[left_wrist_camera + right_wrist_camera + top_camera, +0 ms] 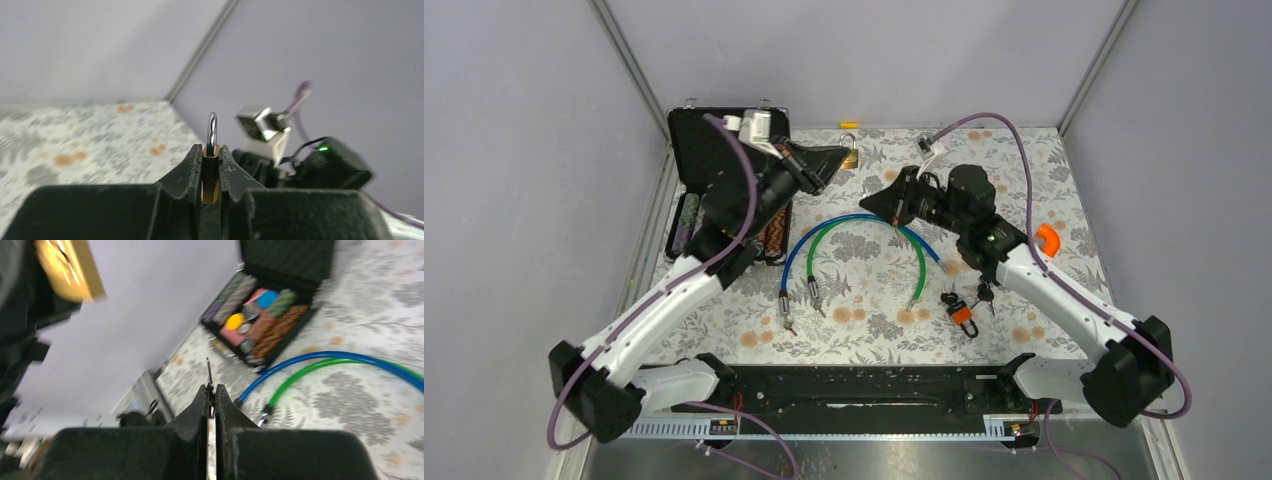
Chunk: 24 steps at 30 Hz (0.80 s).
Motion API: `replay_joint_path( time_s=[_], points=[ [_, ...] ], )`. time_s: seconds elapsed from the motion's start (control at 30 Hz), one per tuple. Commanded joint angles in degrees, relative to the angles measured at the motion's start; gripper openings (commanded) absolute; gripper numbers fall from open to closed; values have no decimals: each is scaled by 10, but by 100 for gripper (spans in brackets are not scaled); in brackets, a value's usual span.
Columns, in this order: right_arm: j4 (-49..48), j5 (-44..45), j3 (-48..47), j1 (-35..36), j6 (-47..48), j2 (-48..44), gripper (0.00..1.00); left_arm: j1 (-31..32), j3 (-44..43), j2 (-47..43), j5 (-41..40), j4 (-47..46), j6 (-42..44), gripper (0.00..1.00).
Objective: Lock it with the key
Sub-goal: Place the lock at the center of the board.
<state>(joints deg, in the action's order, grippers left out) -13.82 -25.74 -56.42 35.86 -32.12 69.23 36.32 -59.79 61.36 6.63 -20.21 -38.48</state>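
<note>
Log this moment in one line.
left pincer: shut on padlock | right pincer: shut on key | key: apart from padlock, not yet inserted

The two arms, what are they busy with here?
The left gripper is shut on a small brass padlock, whose shackle sticks out in front. The right gripper is shut on a thin key that points forward. Both are raised above the table and face each other with a gap between them. The key is not yet in the padlock.
</note>
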Motion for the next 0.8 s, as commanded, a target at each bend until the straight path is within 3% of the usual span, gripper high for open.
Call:
replay_joint_path(
  time_s=[0.0,0.2,0.47,0.77],
  points=[
    [58,94,-59,-45,15,72,0,-19,-69,98,-62,108,47,0],
    [82,118,-171,-61,41,247,0,-67,-121,265,-108,132,61,0],
    [93,210,-336,-61,-13,471,0,-150,-245,489,6,158,47,0],
    [200,221,-501,-62,-112,637,2,-166,-303,583,27,198,36,0]
  ],
)
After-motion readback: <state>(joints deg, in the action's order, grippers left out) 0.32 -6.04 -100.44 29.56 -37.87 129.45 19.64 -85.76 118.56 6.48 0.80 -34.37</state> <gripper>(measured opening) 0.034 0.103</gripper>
